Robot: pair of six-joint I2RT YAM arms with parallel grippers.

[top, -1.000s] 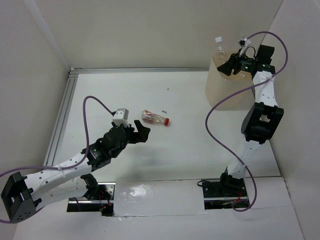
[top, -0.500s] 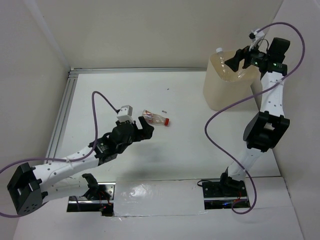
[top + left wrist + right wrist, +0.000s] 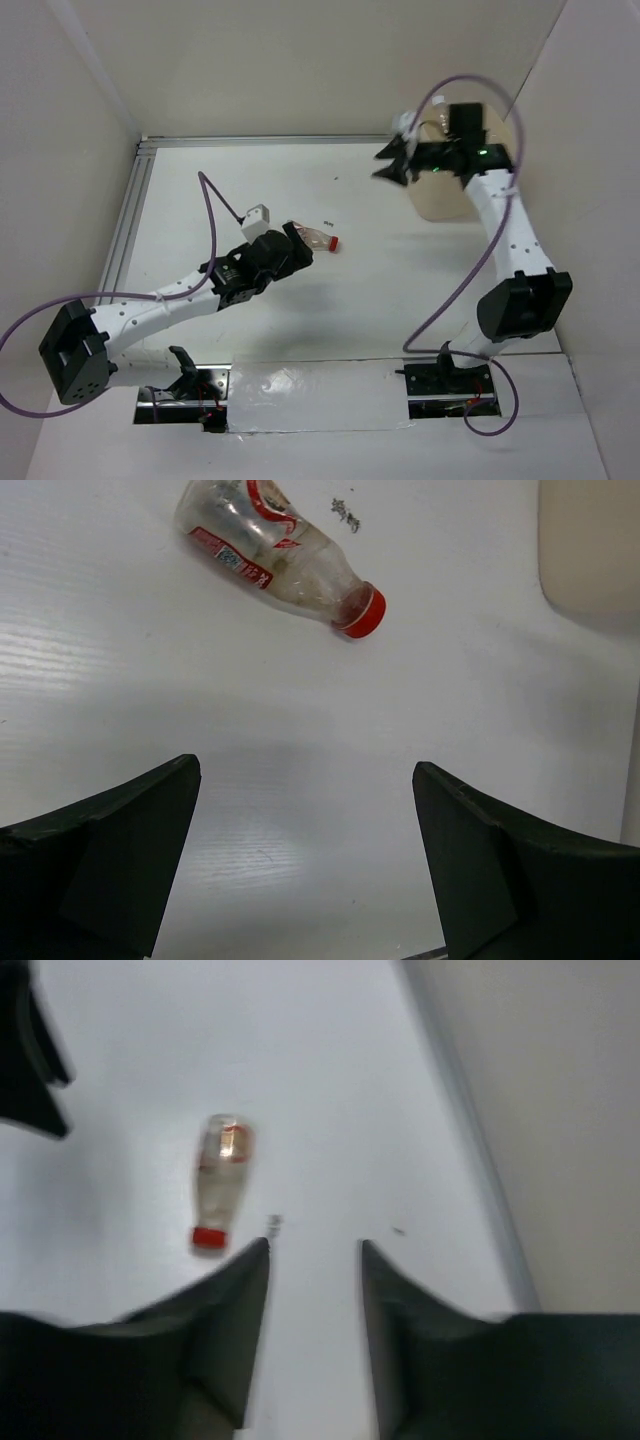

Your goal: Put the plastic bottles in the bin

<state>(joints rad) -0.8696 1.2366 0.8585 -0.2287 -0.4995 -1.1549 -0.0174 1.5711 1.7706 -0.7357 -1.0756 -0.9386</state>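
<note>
One plastic bottle (image 3: 312,238), clear with a red cap and red label, lies on its side on the white table; it also shows in the left wrist view (image 3: 280,555) and the right wrist view (image 3: 222,1180). My left gripper (image 3: 290,252) (image 3: 305,767) is wide open just short of it, with nothing between its fingers. The cream bin (image 3: 445,200) (image 3: 590,550) stands at the back right, partly hidden by the right arm. My right gripper (image 3: 386,166) (image 3: 315,1244) hangs in the air left of the bin, empty, its jaws a narrow gap apart.
An aluminium rail (image 3: 125,230) runs along the table's left edge and another (image 3: 270,140) along the back. Beige walls close in the left, back and right sides. A small dark scrap (image 3: 347,515) lies by the bottle.
The right arm swung left from above the bin and its jaws narrowed; the bottle above the bin's rim still shows. The left gripper advanced towards the red-capped bottle.
</note>
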